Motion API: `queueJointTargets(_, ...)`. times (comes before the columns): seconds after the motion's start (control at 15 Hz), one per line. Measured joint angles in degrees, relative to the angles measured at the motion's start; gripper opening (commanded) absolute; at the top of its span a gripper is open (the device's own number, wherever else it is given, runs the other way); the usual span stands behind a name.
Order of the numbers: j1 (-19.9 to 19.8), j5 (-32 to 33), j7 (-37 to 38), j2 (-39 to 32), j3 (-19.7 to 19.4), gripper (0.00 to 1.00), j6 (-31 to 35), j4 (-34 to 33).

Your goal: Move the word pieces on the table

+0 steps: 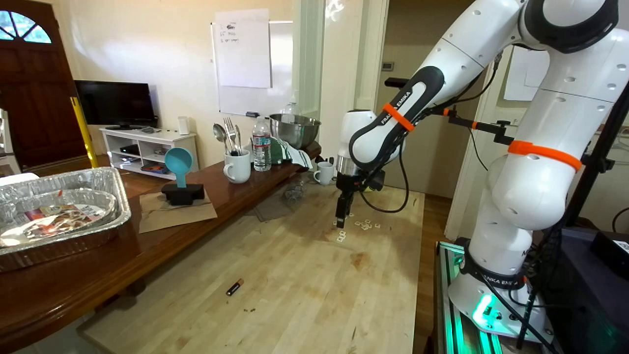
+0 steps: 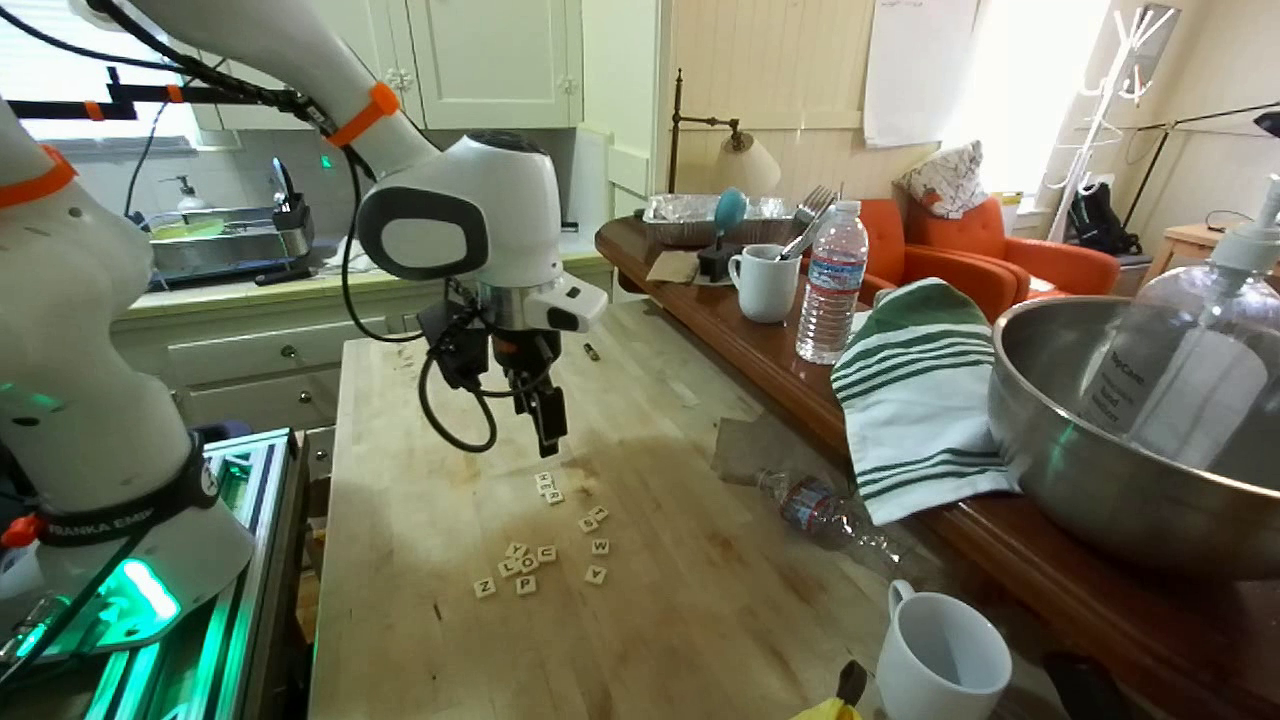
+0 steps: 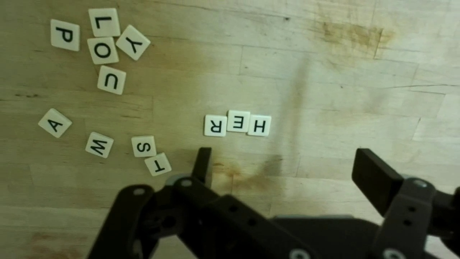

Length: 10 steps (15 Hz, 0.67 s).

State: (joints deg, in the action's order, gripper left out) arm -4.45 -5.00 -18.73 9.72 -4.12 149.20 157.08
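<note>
The word pieces are small whitish letter tiles on the pale wood table (image 1: 304,290). In the wrist view the E tile (image 3: 238,121) sits in a touching row between the R tile (image 3: 215,126) and the H tile (image 3: 259,125). An S tile (image 3: 143,146) and a T tile (image 3: 158,164) touch to the left. Several others, such as the O tile (image 3: 102,50), lie at the upper left. The Z tile (image 2: 485,587) shows in an exterior view. My gripper (image 3: 284,153) is open and empty above the table, close to the H-E-R row; it also shows in both exterior views (image 1: 340,223) (image 2: 549,447).
A battery (image 1: 235,286) lies on the table. A crushed plastic bottle (image 2: 815,510), a white mug (image 2: 940,655) and a banana tip (image 2: 830,710) are near the far end. A raised dark wood counter (image 1: 231,201) borders the table, holding a metal bowl (image 2: 1040,420) and foil trays (image 1: 120,196).
</note>
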Motion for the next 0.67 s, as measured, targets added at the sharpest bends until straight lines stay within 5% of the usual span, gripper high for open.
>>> queueJointTargets(0.67,0.0,2.4,4.4,2.3,0.3,1.0,-3.2,0.0)
